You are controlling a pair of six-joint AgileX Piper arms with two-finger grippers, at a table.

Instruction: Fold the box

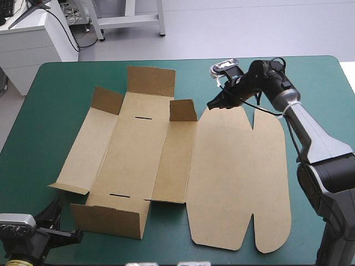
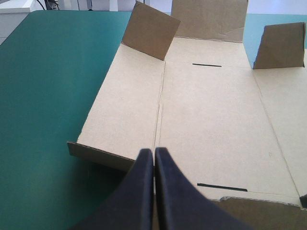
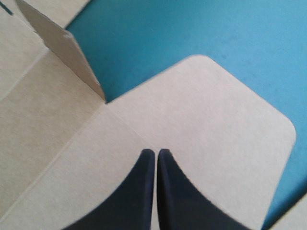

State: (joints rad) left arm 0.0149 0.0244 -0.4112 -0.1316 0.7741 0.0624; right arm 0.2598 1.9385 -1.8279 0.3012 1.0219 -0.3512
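The brown box (image 1: 138,149) lies open across the middle of the table. Its far wall, two small far flaps and its near wall (image 1: 111,219) stand raised. The wide lid with rounded corners (image 1: 238,177) lies flat to the right. My right gripper (image 1: 212,105) is shut, its tips over the lid's far rounded corner (image 3: 201,110), beside a raised flap (image 3: 67,48). My left gripper (image 1: 57,202) is shut at the box's near left corner. In the left wrist view its tips (image 2: 154,151) point along the base panel (image 2: 211,115), just over the near edge.
The teal-green cover (image 1: 44,127) shows in a broad strip left of the box and a narrower one along the far edge. The near wall stands close to the table's front edge. The right arm (image 1: 310,133) reaches across the table's right side.
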